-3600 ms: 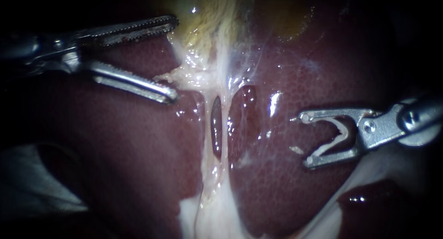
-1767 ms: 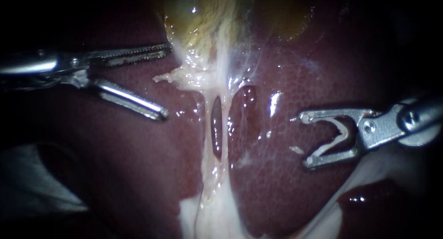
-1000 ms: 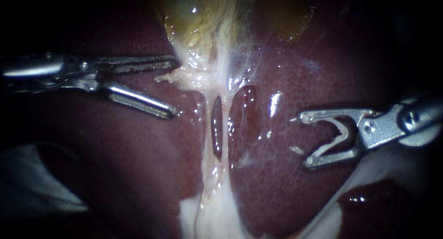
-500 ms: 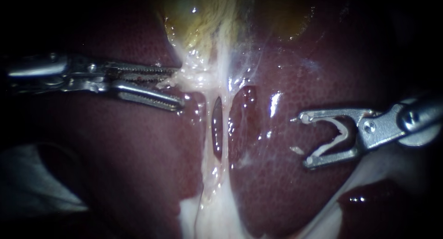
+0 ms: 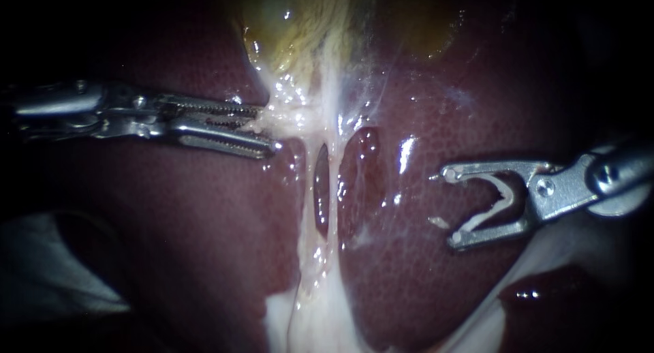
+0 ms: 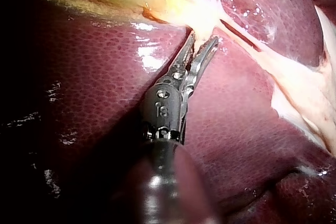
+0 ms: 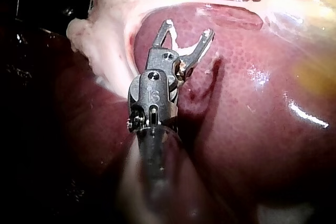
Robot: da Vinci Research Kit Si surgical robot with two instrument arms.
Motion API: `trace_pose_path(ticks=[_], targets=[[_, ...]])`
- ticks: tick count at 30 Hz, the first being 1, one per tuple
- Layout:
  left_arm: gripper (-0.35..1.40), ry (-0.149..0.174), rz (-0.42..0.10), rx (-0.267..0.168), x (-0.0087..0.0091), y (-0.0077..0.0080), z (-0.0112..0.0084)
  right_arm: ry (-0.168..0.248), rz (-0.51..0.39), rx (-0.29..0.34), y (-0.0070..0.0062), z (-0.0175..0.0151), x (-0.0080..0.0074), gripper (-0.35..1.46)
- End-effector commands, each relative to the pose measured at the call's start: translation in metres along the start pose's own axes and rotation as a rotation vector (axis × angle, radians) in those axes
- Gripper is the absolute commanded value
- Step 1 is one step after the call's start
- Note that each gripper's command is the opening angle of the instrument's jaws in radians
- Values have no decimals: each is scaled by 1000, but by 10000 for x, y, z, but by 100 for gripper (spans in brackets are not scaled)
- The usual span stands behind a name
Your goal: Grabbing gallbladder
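Gallbladder [image 5: 300, 26], yellowish, lies against the liver [image 5: 204, 223]. At the gallbladder's pale narrow end, the left instrument [image 5: 268, 128] has both toothed jaws open around it. Well apart from the gallbladder, the right instrument [image 5: 449, 207] hovers over liver, jaws spread and holding a white clip.

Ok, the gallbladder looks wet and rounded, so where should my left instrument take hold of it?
At the pale fringe under the yellow gallbladder, coming from the left, flat over the liver. It juts out sideways as a thin flap, unlike the rounded body. The left instrument has its pincer partly open around it.
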Motion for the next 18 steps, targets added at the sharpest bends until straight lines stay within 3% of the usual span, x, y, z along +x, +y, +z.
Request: trace_pose_path(ticks=[1, 11, 18], targets=[[12, 0, -6, 0, 2, 0, -2, 0, 0, 0, 0, 0, 0, 50], [0, -1, -16, 0, 8, 5, -6, 0, 0, 0, 0, 0, 0, 50], [-18, -1, -23, -1, 9, 6, -7, 0, 0, 0, 0, 0, 0, 50]])
